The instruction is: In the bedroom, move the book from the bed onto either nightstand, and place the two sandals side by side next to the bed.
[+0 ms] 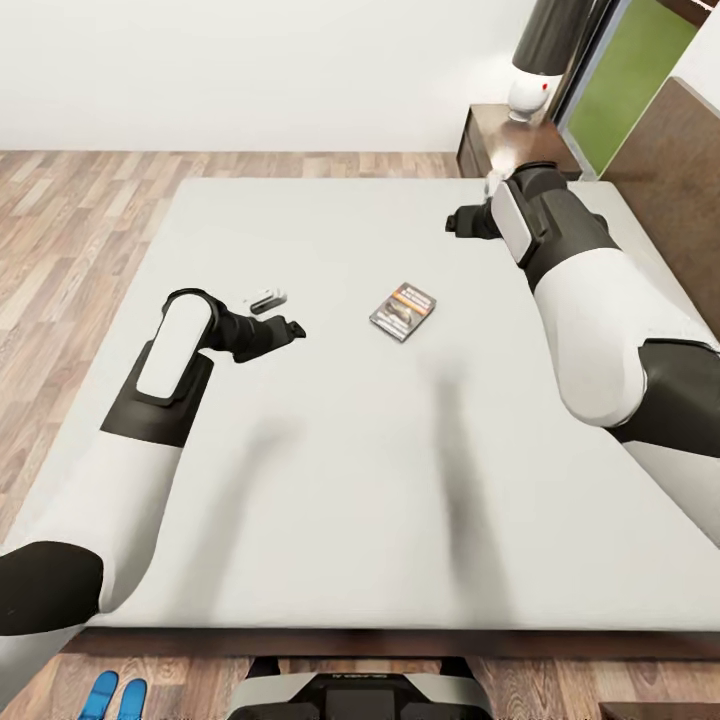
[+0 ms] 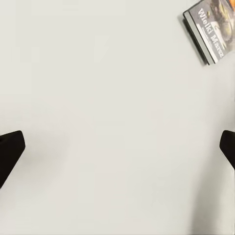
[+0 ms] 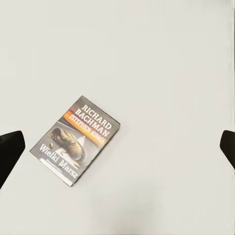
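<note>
The book [image 1: 403, 311] is seen lying flat mid-bed [image 1: 330, 520], between the left hand [image 1: 292, 329] and right hand [image 1: 458, 222], both held wide open and empty above it. A thin paperback could be pushed across the mattress rather than gripped.

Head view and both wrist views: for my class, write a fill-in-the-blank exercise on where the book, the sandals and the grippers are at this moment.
1. The book lies flat on the ____, between the two arms.
2. The fingers of the left gripper and the right gripper stand wide ____, holding nothing.
3. The two sandals lie on the wood ____ at the foot of the bed.
4. The sandals are ____ in colour.

Missing words: mattress; open; floor; blue
</note>
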Controlling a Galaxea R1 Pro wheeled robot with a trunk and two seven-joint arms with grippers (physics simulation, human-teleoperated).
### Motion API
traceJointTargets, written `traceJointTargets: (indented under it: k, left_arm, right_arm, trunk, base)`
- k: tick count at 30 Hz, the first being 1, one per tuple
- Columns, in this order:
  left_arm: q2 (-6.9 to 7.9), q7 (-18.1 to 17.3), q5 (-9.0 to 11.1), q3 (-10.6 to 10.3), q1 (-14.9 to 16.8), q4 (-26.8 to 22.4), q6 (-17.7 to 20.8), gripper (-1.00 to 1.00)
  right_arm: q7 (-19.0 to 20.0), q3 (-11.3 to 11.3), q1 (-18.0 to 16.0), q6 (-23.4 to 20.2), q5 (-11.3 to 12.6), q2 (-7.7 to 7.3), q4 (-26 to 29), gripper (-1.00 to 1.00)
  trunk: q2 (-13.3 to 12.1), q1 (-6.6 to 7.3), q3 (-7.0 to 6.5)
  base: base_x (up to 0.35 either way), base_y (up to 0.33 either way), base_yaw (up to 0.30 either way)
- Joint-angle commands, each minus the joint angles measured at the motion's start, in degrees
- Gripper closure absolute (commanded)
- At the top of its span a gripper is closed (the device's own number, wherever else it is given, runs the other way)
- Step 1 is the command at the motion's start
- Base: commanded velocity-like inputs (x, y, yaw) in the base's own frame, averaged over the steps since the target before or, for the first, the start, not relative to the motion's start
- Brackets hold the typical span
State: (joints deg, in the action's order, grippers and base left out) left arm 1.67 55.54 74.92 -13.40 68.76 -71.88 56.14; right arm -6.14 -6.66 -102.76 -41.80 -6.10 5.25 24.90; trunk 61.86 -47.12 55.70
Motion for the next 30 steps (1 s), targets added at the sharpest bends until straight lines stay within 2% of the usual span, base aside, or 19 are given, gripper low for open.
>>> traceJointTargets:
  k: [1, 2, 5, 10, 14, 15, 16, 20, 30]
  left_arm:
    - [-0.27, 1.8, 0.5, 0.0, 0.5, -0.1, -0.5, -1.00]
    - [-0.83, 3.8, 0.4, 0.0, 1.2, -0.3, -2.1, -1.00]
    - [-1.40, 6.2, 0.6, 0.2, 3.0, -0.6, -4.9, -1.00]
    - [-1.71, 7.1, 1.1, 0.8, 4.1, -1.3, -6.2, -1.00]
    - [-1.94, 7.7, 2.3, 2.0, 4.6, -3.4, -6.1, -1.00]
    - [-1.97, 8.1, 3.2, 2.3, 4.6, -4.8, -6.0, -1.00]
    - [-1.95, 10.0, 5.0, 2.3, 4.7, -6.0, -5.9, -1.00]
    - [-1.81, 12.3, 7.1, 2.4, 4.5, -6.3, -5.2, -1.00]
    - [-1.01, 14.1, 8.5, 2.1, 2.8, -7.2, -3.6, -1.00]
  right_arm:
    - [0.1, -0.5, -0.3, 0.4, -0.6, 0.11, 0.0, -1.00]
    - [0.1, -0.5, -0.7, 1.3, -0.8, 0.11, 0.0, -1.00]
    - [0.0, -0.6, -1.3, 2.5, -0.8, 0.11, 0.0, -1.00]
    - [0.0, -0.7, -1.6, 4.7, -0.8, 0.18, -0.1, -1.00]
    - [0.0, -0.7, -1.3, 7.1, -0.8, 1.34, -1.1, -1.00]
    - [0.0, -0.7, -1.2, 7.5, -0.8, 1.78, -2.0, -1.00]
    - [0.0, -0.7, -1.2, 8.0, -0.7, 2.17, -3.9, -1.00]
    - [0.1, -0.7, -1.0, 9.2, -0.6, 2.41, -5.9, -1.00]
    - [0.5, -0.6, 1.0, 15.3, -0.7, 2.58, -10.3, -1.00]
  trunk:
    - [0.0, -0.01, 0.13]
    - [0.0, -0.01, 0.22]
    - [0.0, -0.01, 0.49]
    - [0.0, -0.01, 0.93]
    - [0.0, -0.01, 1.29]
    - [0.0, -0.01, 1.38]
    - [0.0, -0.01, 1.46]
    - [0.0, -0.01, 1.82]
    - [0.0, -0.01, 2.71]
  base:
    - [0.000, 0.000, 0.000]
    - [0.000, 0.000, 0.000]
    - [0.000, 0.000, 0.000]
    - [0.000, 0.000, 0.000]
    - [0.000, 0.000, 0.000]
    - [0.000, 0.000, 0.000]
    - [0.000, 0.000, 0.000]
    - [0.000, 0.000, 0.000]
    - [0.000, 0.000, 0.000]
